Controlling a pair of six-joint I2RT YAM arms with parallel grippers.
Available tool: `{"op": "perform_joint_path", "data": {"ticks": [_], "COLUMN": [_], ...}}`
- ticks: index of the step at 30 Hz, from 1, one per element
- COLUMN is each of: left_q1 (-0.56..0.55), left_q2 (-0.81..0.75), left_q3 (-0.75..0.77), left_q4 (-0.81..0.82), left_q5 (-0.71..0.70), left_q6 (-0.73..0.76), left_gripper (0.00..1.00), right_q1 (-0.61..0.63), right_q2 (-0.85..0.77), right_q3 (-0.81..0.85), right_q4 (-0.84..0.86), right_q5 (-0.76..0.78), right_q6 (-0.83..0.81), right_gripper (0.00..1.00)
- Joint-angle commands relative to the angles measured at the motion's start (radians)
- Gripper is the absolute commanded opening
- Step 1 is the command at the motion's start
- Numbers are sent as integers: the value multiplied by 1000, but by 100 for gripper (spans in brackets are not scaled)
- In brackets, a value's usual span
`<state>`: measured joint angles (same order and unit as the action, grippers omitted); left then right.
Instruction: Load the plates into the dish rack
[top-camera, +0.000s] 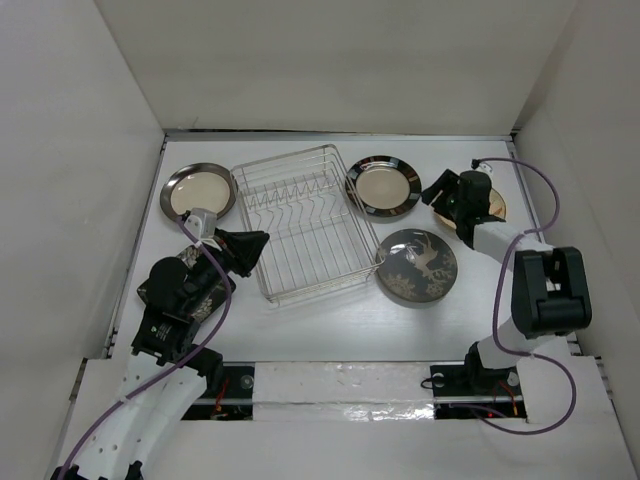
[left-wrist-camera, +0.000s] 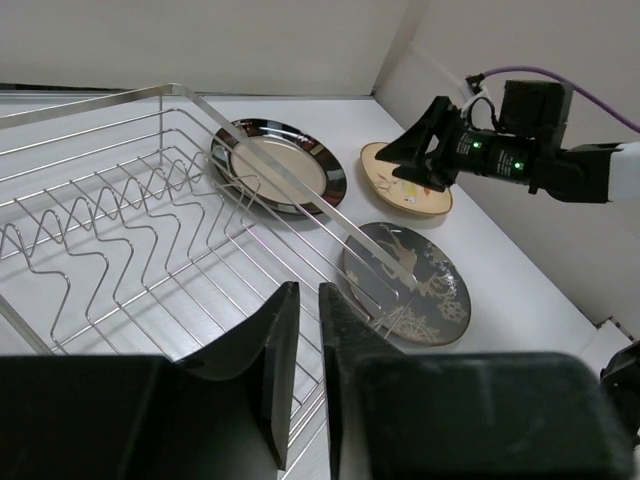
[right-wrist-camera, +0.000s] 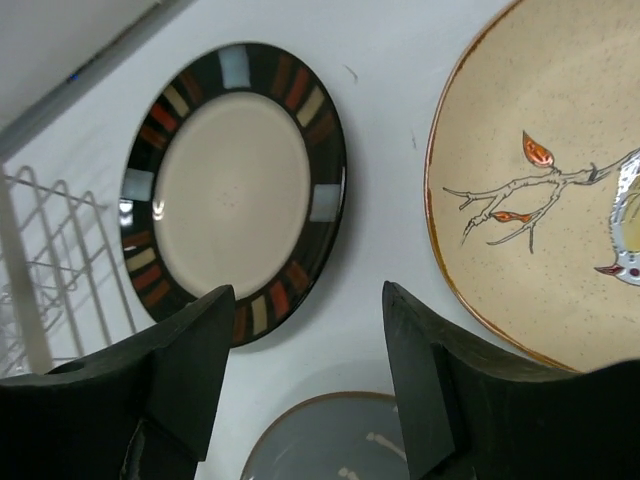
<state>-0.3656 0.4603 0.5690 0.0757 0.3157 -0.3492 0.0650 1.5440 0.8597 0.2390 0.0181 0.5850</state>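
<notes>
Fingers (right-wrist-camera: 190, 360) of the right gripper (right-wrist-camera: 307, 290) stand spread wide with nothing between them. They hover over bare table (top-camera: 330, 330) between the black-rimmed plate (right-wrist-camera: 235, 190) and the tan bird-print plate (right-wrist-camera: 560, 200). From above, this gripper's body covers part of the tan plate. The dark grey plate (top-camera: 417, 267) lies flat nearer the arm bases, just beside the near right corner of the dish rack (top-camera: 300, 225).

The left gripper (left-wrist-camera: 309, 295) has its fingers drawn almost together, only a thin slit between them, and it grasps nothing. It hangs at the left rim of the rack, pointing across the wire prongs.

The rack sits mid-table. Every plate in view lies flat on the table outside it. The silver-rimmed plate (top-camera: 198, 190) is just beside the rack's far left corner, and the black-rimmed one is just beside its far right corner. Under the left arm a dark patterned shape (top-camera: 218, 292) shows, probably another plate, though the arm hides most of it.
</notes>
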Motion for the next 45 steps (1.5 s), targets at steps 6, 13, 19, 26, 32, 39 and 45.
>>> {"op": "perform_joint_path", "data": {"ticks": [6, 13, 19, 26, 32, 39, 45], "left_q1": [-6, -6, -6, -6, -6, -6, -6], "left_q2": [-6, 5, 15, 14, 14, 14, 6], "left_q3": [23, 26, 29, 31, 31, 31, 32], "left_q4": [6, 1, -4, -7, -13, -16, -20], "left_q5": [-50, -69, -79, -95, -113, -118, -129], "left_q6": [26, 26, 27, 29, 33, 30, 30], "left_gripper": [15, 13, 13, 13, 13, 12, 12], "right_q1": [6, 6, 6, 6, -13, -4, 15], "right_q2": [229, 384, 468, 530, 522, 297, 87], "right_q3": [131, 252, 269, 297, 228, 211, 162], "right_q4": [95, 109, 187, 250, 399, 372, 353], "right_q5": [-55, -102, -196, -271, -276, -147, -67], "right_q6": [90, 166, 277, 364, 452, 377, 316], "right_gripper": [64, 61, 54, 26, 0, 0, 0]}}
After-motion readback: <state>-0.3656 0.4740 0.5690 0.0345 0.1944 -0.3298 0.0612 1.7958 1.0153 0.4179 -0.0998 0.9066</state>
